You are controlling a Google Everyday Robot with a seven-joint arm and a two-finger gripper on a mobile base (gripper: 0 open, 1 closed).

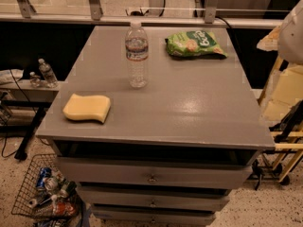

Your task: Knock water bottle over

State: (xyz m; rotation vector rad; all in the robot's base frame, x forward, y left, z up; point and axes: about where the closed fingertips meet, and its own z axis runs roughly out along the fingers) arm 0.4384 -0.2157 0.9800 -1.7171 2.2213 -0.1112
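Scanning the right edge, I get only a pale shape (pixel 291 30), cut off; it is my end effector, but I cannot tell its grip. The water bottle (pixel 137 56) stands upright on the grey table (pixel 189 108), well left of that shape, between yellow sponge (pixel 87 108) and green bag (pixel 195 43).

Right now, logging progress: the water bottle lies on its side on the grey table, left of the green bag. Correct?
Not quite. In the camera view the water bottle stands upright, cap on top, not on its side. It is on the grey table, left of the green bag. The gripper is partly in view.
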